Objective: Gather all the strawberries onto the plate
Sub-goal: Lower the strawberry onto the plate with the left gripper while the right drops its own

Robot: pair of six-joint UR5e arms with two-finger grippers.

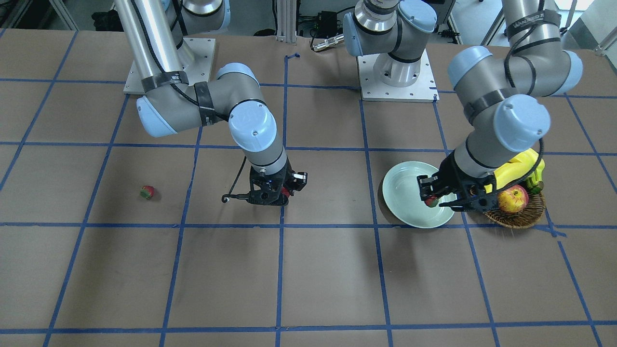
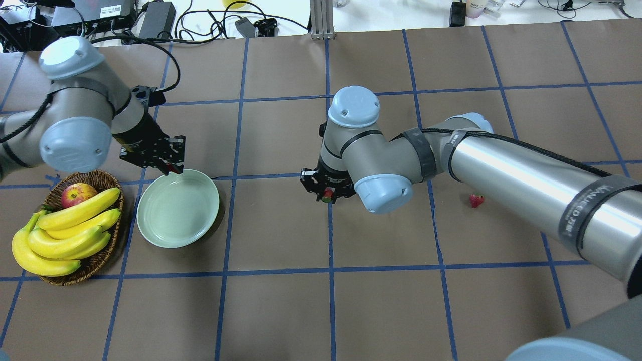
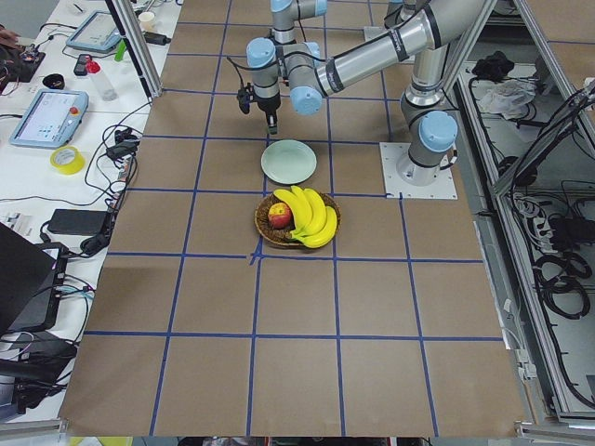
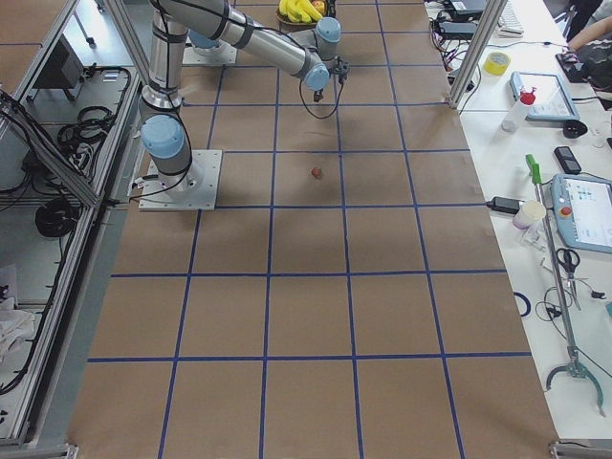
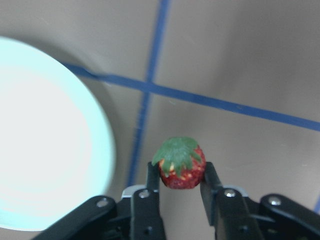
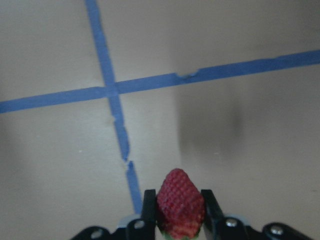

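My left gripper [image 5: 180, 172] is shut on a red strawberry [image 5: 179, 162] with a green cap and holds it just beside the rim of the pale green plate [image 5: 50, 140]. It shows at the plate's [image 2: 178, 208] far edge in the overhead view [image 2: 169, 169]. My right gripper [image 6: 180, 196] is shut on a second strawberry [image 6: 180, 202] and holds it over a blue tape crossing near the table's middle [image 2: 327, 194]. A third strawberry [image 2: 476, 200] lies alone on the table beyond the right arm, also in the front view [image 1: 147, 192].
A brown wicker basket [image 2: 95, 180] with bananas [image 2: 65, 235] and a red-yellow apple [image 2: 77, 194] stands right beside the plate, on its outer side. The right arm's long forearm [image 2: 526, 175] stretches over the table's right half.
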